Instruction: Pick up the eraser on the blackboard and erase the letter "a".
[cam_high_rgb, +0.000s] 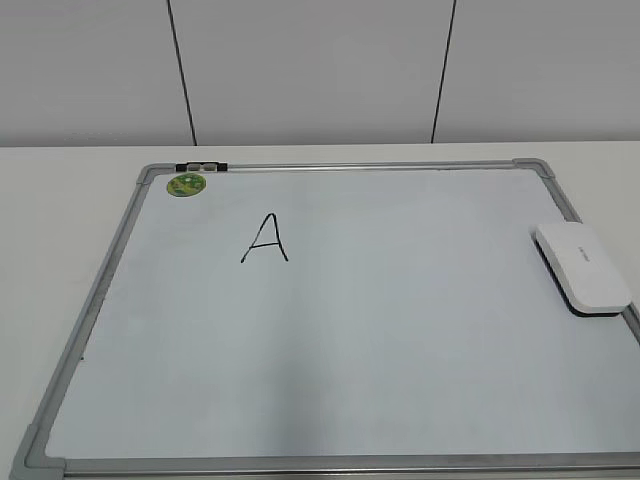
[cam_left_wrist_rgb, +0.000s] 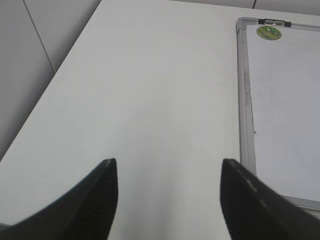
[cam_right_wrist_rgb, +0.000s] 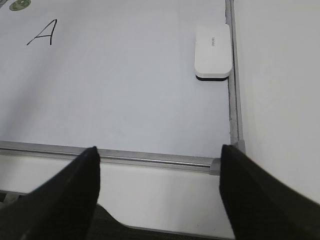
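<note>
The white eraser (cam_high_rgb: 583, 268) lies flat on the whiteboard (cam_high_rgb: 380, 330) at its right edge. It also shows in the right wrist view (cam_right_wrist_rgb: 213, 51), far ahead of my right gripper (cam_right_wrist_rgb: 157, 149). That gripper is open and empty, above the board's near frame rail. My left gripper (cam_left_wrist_rgb: 167, 162) is open and empty over bare table, left of the board (cam_left_wrist_rgb: 285, 100). No lowercase "a" shows. The only mark is a capital "A" (cam_high_rgb: 265, 238) at the board's upper left, also in the right wrist view (cam_right_wrist_rgb: 42, 33). Neither gripper shows in the exterior view.
A round green magnet (cam_high_rgb: 186, 184) sits in the board's far left corner, with a small clip (cam_high_rgb: 201, 167) on the frame beside it. The white table (cam_left_wrist_rgb: 150, 90) spreads left of the board. A panelled wall (cam_high_rgb: 320, 70) stands behind.
</note>
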